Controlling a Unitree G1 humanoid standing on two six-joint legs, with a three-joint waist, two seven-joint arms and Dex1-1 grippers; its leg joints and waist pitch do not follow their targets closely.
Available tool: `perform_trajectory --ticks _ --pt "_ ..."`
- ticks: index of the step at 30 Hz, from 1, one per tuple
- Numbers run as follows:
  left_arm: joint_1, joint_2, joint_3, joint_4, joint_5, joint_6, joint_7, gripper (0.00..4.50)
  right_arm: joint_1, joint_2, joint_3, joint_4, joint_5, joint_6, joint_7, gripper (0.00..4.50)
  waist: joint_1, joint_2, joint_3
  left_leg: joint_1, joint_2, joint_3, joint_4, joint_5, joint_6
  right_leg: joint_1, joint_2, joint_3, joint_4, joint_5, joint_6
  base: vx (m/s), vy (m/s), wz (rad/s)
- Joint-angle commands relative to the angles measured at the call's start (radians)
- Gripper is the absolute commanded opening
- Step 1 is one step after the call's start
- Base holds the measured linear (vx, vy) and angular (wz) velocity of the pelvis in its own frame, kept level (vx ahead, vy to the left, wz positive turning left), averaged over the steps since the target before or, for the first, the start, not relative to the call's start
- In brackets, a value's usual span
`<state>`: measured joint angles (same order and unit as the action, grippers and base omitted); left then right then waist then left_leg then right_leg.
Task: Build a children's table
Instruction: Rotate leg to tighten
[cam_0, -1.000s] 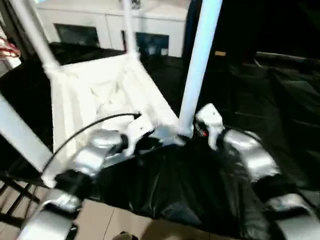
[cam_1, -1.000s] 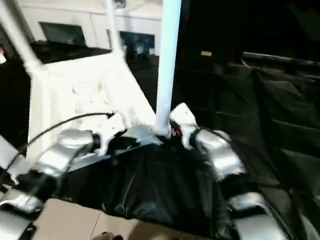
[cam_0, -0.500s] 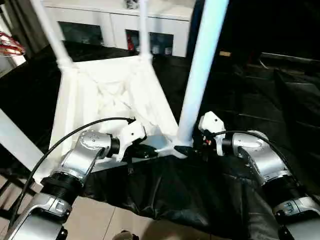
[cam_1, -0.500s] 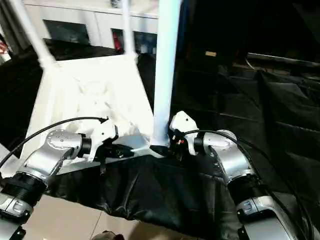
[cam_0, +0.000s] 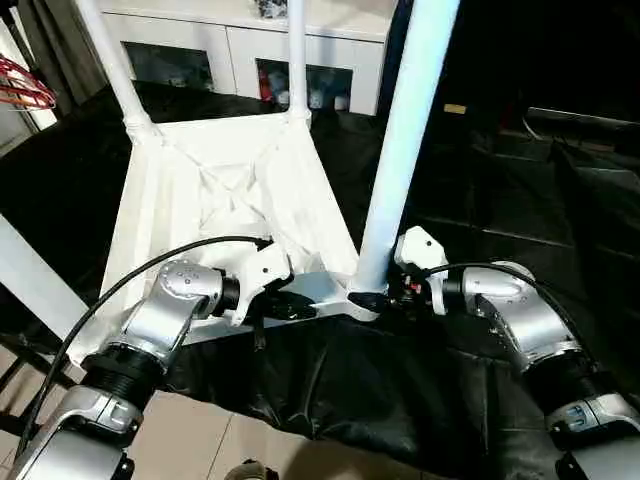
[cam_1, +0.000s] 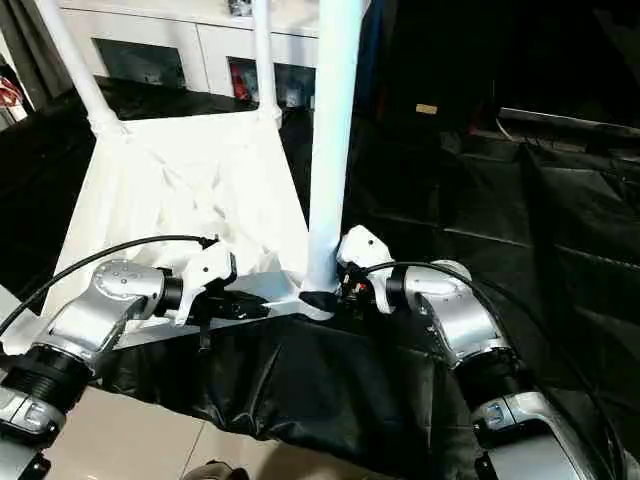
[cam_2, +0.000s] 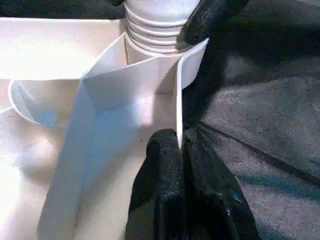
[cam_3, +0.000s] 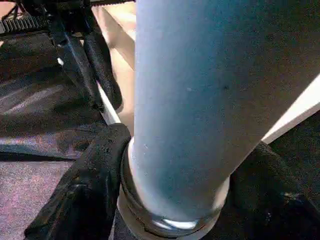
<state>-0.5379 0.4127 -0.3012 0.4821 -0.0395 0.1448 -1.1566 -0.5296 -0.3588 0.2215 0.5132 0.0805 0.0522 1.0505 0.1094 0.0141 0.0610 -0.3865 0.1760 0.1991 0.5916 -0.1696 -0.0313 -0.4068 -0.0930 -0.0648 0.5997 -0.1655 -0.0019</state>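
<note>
Table top (cam_0: 215, 195): upside down on the black-draped surface (cam_0: 470, 210), ribbed underside up, near edge toward the robot.
Legs: two far legs (cam_0: 112, 62) and (cam_0: 296, 55) stand in their far corner sockets; another white leg (cam_0: 30, 275) slants across the left edge of the head views, its socket end hidden.
Near leg (cam_0: 405, 140): upright in the near right corner socket, its ridged end showing just above the socket in the left wrist view.
Left end effector (cam_2: 177, 150): narrow, pinched shut on the top's thin near rim (cam_2: 178, 100), beside that corner.
Right end effector (cam_3: 175, 200): black fingers (cam_3: 85, 185) straddle the base of the near leg, one on each side, close against it; whether they press it firmly I cannot tell.
What changed: a second ago the right end effector sat beside the leg base with fingers wider; they have since drawn in around it. The left grip on the rim has held. The head camera has also shifted and steadied, so the scene's drift is not the table moving.
Meaning for the task: likely the last leg is being seated or tightened, the left side bracing the top while the right takes hold to turn or press.
Progress: three legs clearly in sockets, the fourth unconfirmed; the table is not yet turned upright.
Risk: a slipping grip on the smooth leg, or the top skidding on the slick cloth.
</note>
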Motion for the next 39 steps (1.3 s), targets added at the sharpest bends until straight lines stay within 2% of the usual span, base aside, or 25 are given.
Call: perform_trajectory --ticks 1,3,5,6,8,9,11,13,15,16,17,19,21,22,24,25,26,28,30,35,39 --pt "-0.017 -0.029 0.014 -0.002 0.018 -0.015 0.078 0.00 0.011 0.022 -0.005 0.013 -0.017 -0.002 -0.062 2.66 -0.002 -0.012 -0.073 0.025 0.058 -0.024 -0.071 -0.226 0.027 0.041 -0.064 0.045 -0.061 -0.235 -0.235 0.000 0.000 0.00" --pt "-0.031 -0.070 0.034 0.010 0.026 0.014 0.168 0.00 0.013 0.058 -0.022 0.044 -0.041 -0.005 -0.173 2.66 -0.005 -0.013 -0.071 0.026 0.057 -0.023 -0.072 -0.246 0.018 0.040 -0.066 0.046 -0.066 -0.272 -0.227 0.000 0.000 0.00" --pt "-0.049 -0.142 0.061 0.015 0.037 0.071 0.309 0.00 0.017 0.129 -0.054 0.092 -0.065 0.007 -0.356 2.66 -0.009 -0.006 -0.070 0.029 0.055 -0.026 -0.074 -0.270 -0.008 0.037 -0.066 0.046 -0.069 -0.315 -0.217 0.000 0.000 0.00" --pt "-0.051 -0.152 0.062 0.016 0.042 0.077 0.329 0.00 0.017 0.139 -0.059 0.097 -0.064 0.012 -0.376 2.66 -0.012 -0.011 -0.069 0.032 0.054 -0.028 -0.077 -0.290 -0.020 0.037 -0.065 0.044 -0.078 -0.353 -0.202 0.000 0.000 0.00" --pt "-0.068 -0.219 0.073 0.024 0.060 0.119 0.447 0.00 0.015 0.204 -0.086 0.130 -0.063 0.032 -0.501 2.66 -0.018 -0.008 -0.068 0.029 0.054 -0.032 -0.079 -0.308 -0.026 0.038 -0.066 0.043 -0.081 -0.382 -0.187 0.000 0.000 0.00" --pt "-0.074 -0.244 0.076 0.028 0.065 0.131 0.488 0.00 0.010 0.226 -0.096 0.146 -0.065 0.037 -0.553 2.66 -0.021 -0.008 -0.069 0.034 0.052 -0.031 -0.078 -0.325 -0.025 0.033 -0.063 0.043 -0.085 -0.391 -0.182 0.000 0.000 0.00" --pt "-0.077 -0.259 0.078 0.030 0.067 0.138 0.509 0.00 0.006 0.239 -0.102 0.156 -0.066 0.039 -0.585 2.65 -0.022 -0.009 -0.071 0.029 0.050 -0.031 -0.078 -0.312 -0.019 0.037 -0.064 0.043 -0.085 -0.385 -0.175 0.000 0.000 0.00" --pt "-0.099 -0.322 0.069 0.063 0.085 0.116 0.575 0.00 -0.017 0.302 -0.112 0.189 -0.064 0.033 -0.659 2.65 -0.022 -0.004 -0.070 0.026 0.050 -0.031 -0.078 -0.304 -0.012 0.036 -0.063 0.044 -0.085 -0.359 -0.173 0.000 0.000 0.00" --pt "-0.107 -0.334 0.058 0.079 0.095 0.094 0.577 0.00 -0.023 0.314 -0.112 0.193 -0.061 0.021 -0.649 2.65 -0.022 -0.007 -0.073 0.029 0.048 -0.030 -0.076 -0.299 -0.010 0.036 -0.061 0.043 -0.084 -0.340 -0.178 0.000 0.000 0.00" --pt "-0.108 -0.335 0.055 0.081 0.099 0.090 0.578 0.00 -0.024 0.317 -0.116 0.193 -0.061 0.017 -0.646 2.65 -0.020 -0.007 -0.073 0.026 0.048 -0.030 -0.077 -0.291 -0.002 0.039 -0.062 0.043 -0.083 -0.328 -0.178 0.000 0.000 0.00" --pt "-0.110 -0.335 0.053 0.084 0.102 0.084 0.578 0.00 -0.024 0.319 -0.119 0.192 -0.060 0.016 -0.643 3.00 -0.019 -0.005 -0.073 0.026 0.049 -0.030 -0.077 -0.289 0.001 0.039 -0.062 0.043 -0.082 -0.323 -0.177 0.000 0.000 0.00" --pt "-0.107 -0.322 0.047 0.083 0.104 0.075 0.558 0.00 -0.023 0.312 -0.134 0.180 -0.045 0.022 -0.634 3.35 -0.020 -0.005 -0.074 0.025 0.049 -0.030 -0.077 -0.285 0.007 0.040 -0.062 0.043 -0.081 -0.311 -0.180 0.000 0.000 0.00" --pt "-0.104 -0.314 0.044 0.081 0.101 0.067 0.538 0.00 -0.022 0.305 -0.138 0.173 -0.041 0.024 -0.627 3.45 -0.021 -0.004 -0.073 0.023 0.049 -0.031 -0.078 -0.292 0.010 0.041 -0.062 0.042 -0.081 -0.317 -0.178 0.000 0.000 0.00" --pt "-0.096 -0.300 0.047 0.072 0.094 0.068 0.507 0.00 -0.022 0.288 -0.134 0.162 -0.043 0.013 -0.609 3.55 -0.022 -0.001 -0.072 0.023 0.050 -0.032 -0.079 -0.302 0.008 0.041 -0.063 0.041 -0.082 -0.330 -0.175 0.000 0.000 0.00" --pt "-0.087 -0.284 0.047 0.060 0.086 0.066 0.470 0.00 -0.024 0.270 -0.131 0.154 -0.045 -0.004 -0.590 3.69 -0.023 -0.005 -0.072 0.025 0.050 -0.031 -0.079 -0.311 0.005 0.039 -0.062 0.042 -0.084 -0.338 -0.174 0.000 0.000 0.00" --pt "-0.080 -0.269 0.044 0.052 0.084 0.062 0.441 0.00 -0.026 0.255 -0.132 0.151 -0.049 -0.015 -0.570 3.80 -0.022 -0.003 -0.073 0.025 0.050 -0.032 -0.079 -0.311 0.005 0.040 -0.064 0.041 -0.084 -0.339 -0.175 0.000 0.000 0.00" --pt "-0.078 -0.267 0.043 0.050 0.083 0.061 0.435 0.00 -0.026 0.252 -0.131 0.150 -0.049 -0.017 -0.565 3.80 -0.022 -0.003 -0.073 0.025 0.050 -0.032 -0.079 -0.311 0.005 0.040 -0.064 0.041 -0.084 -0.339 -0.175 0.000 0.000 0.00" --pt "-0.056 -0.221 0.041 0.021 0.060 0.054 0.339 0.00 -0.024 0.193 -0.122 0.119 -0.044 -0.043 -0.456 3.80 -0.021 -0.006 -0.073 0.021 0.051 -0.031 -0.078 -0.303 0.013 0.043 -0.065 0.041 -0.081 -0.331 -0.179 0.000 0.000 0.00" --pt "-0.047 -0.201 0.039 0.006 0.042 0.051 0.291 0.00 -0.020 0.164 -0.107 0.101 -0.038 -0.046 -0.391 3.80 -0.020 -0.005 -0.073 0.024 0.052 -0.030 -0.077 -0.298 0.017 0.040 -0.065 0.042 -0.081 -0.327 -0.183 0.000 0.000 0.00" --pt "-0.028 -0.132 0.023 -0.024 0.011 0.027 0.152 0.00 -0.001 0.068 -0.058 0.043 -0.013 -0.049 -0.162 3.80 -0.014 -0.003 -0.074 0.023 0.056 -0.027 -0.075 -0.265 0.037 0.041 -0.061 0.042 -0.071 -0.263 -0.211 0.000 0.000 0.00" --pt "-0.018 -0.095 0.011 -0.044 -0.008 0.021 0.068 0.00 -0.008 0.032 -0.052 0.046 0.000 -0.049 -0.078 3.80 -0.011 -0.004 -0.076 0.022 0.056 -0.026 -0.073 -0.251 0.040 0.045 -0.062 0.042 -0.065 -0.233 -0.231 0.000 0.000 0.00"
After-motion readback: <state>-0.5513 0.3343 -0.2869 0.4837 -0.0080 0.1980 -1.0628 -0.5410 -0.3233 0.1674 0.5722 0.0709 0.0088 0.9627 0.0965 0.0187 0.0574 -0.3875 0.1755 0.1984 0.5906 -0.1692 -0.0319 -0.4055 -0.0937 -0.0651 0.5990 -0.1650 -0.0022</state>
